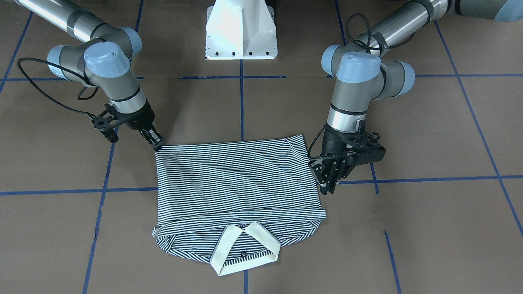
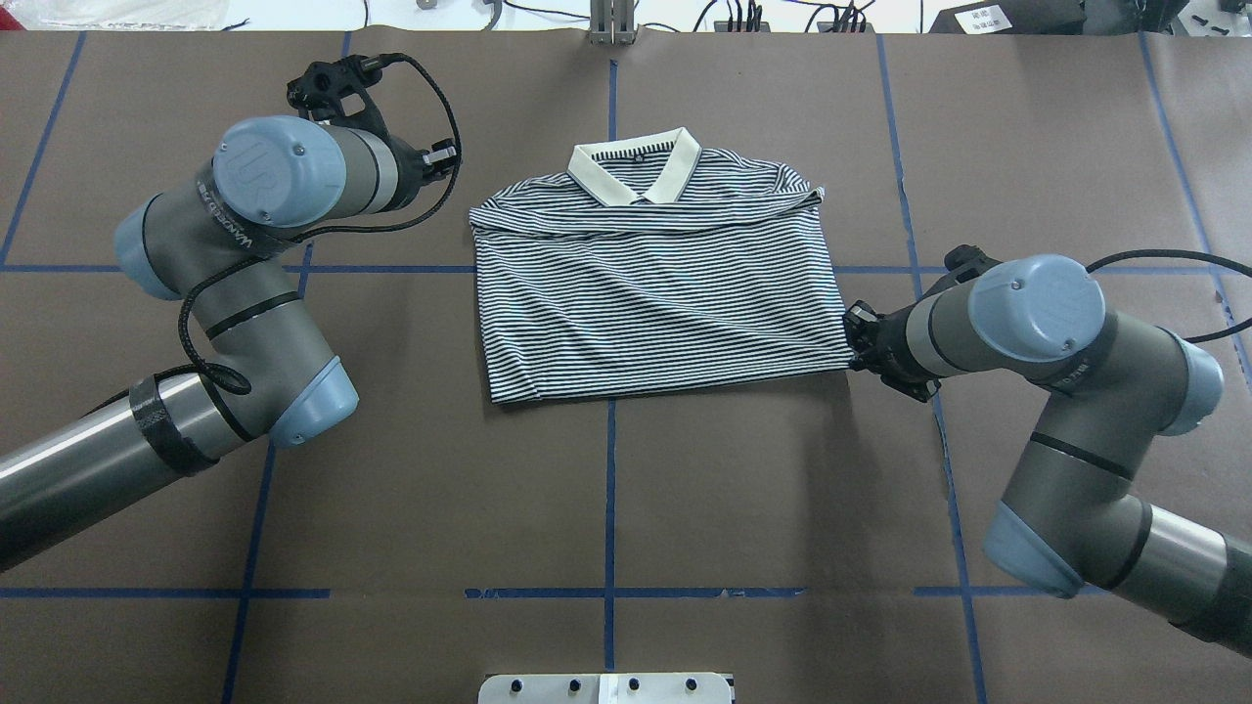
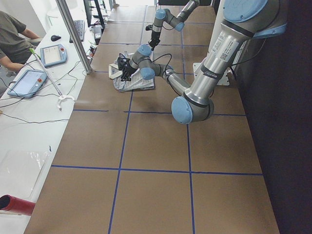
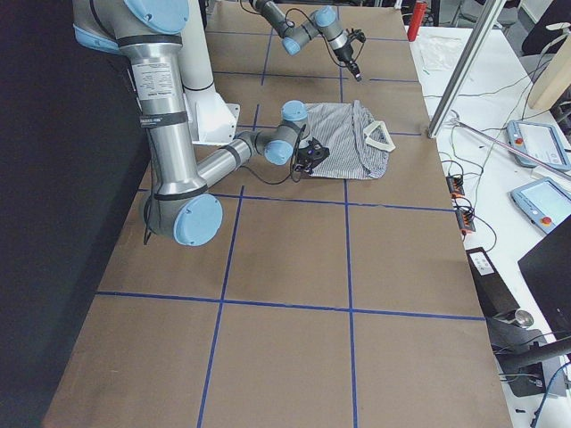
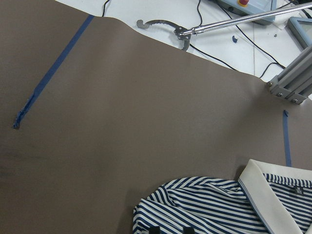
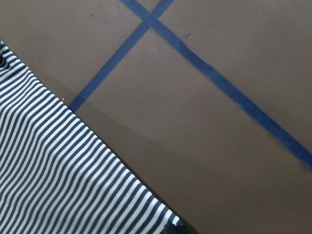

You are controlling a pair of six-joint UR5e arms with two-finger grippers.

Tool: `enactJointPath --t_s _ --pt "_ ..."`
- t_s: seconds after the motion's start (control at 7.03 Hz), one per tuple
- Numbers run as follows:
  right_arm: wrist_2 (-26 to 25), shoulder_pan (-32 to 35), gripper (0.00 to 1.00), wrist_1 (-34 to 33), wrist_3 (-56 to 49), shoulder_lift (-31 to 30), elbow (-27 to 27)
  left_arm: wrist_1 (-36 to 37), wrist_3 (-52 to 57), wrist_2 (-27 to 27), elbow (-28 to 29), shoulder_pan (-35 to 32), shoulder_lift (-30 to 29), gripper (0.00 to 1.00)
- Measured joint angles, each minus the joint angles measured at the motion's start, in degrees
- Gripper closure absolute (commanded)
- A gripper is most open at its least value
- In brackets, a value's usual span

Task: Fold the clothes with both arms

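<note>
Folded flat at mid table [image 2: 685, 489], cream collar [image 2: 636, 171] on far side: striped polo shirt [image 2: 655, 293]. Right jaws pinched on its near right corner; left jaws parted, just beside its left edge.

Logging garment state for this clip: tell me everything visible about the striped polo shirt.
The striped polo shirt is soft cloth in thin navy-and-white stripes with a plain cream collar. It lies flat on the brown table, folded into a rough rectangle, lower half doubled up to the collar, which points away from the robot. The right end effector pinches its near corner; the left end effector sits by the opposite edge.
</note>
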Motion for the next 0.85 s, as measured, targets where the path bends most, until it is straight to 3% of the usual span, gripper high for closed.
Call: enactJointPath --t_s 0.43,0.85 --pt "0.1 -9.1 1.0 -1.7 2.4 -14.3 13.7 0.0 -2.3 -2.3 -4.0 1.2 1.5 0.68" --pt "0.1 -22.6 1.0 -15.1 5.7 -16.8 24.0 -0.3 -9.1 -8.4 -11.0 6.6 4.9 0.68"
